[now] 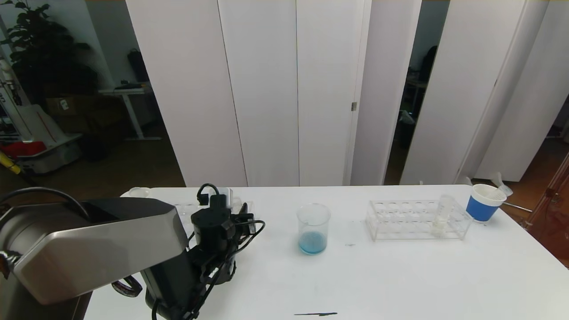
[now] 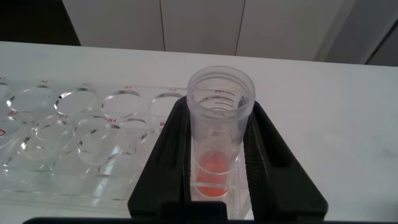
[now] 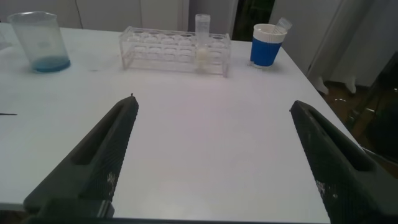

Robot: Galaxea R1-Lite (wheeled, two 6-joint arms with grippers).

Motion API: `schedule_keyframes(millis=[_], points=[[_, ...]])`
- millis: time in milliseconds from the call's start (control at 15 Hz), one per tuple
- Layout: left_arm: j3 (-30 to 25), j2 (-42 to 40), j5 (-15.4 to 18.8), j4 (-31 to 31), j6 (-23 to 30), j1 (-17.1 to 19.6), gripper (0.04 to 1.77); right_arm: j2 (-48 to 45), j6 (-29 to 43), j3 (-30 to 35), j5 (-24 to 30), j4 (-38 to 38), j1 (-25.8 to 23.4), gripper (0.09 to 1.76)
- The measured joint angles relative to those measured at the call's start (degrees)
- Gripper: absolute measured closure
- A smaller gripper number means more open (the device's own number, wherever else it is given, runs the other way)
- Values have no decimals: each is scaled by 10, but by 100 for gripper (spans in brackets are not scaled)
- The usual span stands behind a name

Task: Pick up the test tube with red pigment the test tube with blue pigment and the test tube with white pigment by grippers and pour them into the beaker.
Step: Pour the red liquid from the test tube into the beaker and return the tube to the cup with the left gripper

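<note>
My left gripper [image 2: 221, 109] is at the table's left [image 1: 222, 209], its two black fingers closed against the sides of the test tube with red pigment [image 2: 217, 134]. The tube is upright, with its orange-red bottom still inside the end hole of a clear rack [image 2: 62, 124]. The beaker [image 1: 313, 229] stands mid-table with blue liquid in its bottom; it also shows in the right wrist view [image 3: 42, 40]. The test tube with white pigment [image 1: 441, 215] stands in the right rack [image 1: 400, 220]. The test tube with blue pigment is empty now and sticks out of the blue-banded cup. My right gripper [image 3: 212, 102] is open and empty above bare table.
A white cup with a blue band [image 1: 484, 202] stands at the far right beside the right rack, near the table's edge. A thin dark mark [image 1: 315, 314] lies near the front edge. White panels stand behind the table.
</note>
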State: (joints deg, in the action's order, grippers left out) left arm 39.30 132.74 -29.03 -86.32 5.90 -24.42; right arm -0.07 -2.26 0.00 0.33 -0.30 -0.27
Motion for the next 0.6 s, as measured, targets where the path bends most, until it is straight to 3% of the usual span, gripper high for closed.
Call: schedule_keyframes(millis=[600], points=[[-7,-13,2,-1,-5,-3,123,0,0,0,0,0,0,10]])
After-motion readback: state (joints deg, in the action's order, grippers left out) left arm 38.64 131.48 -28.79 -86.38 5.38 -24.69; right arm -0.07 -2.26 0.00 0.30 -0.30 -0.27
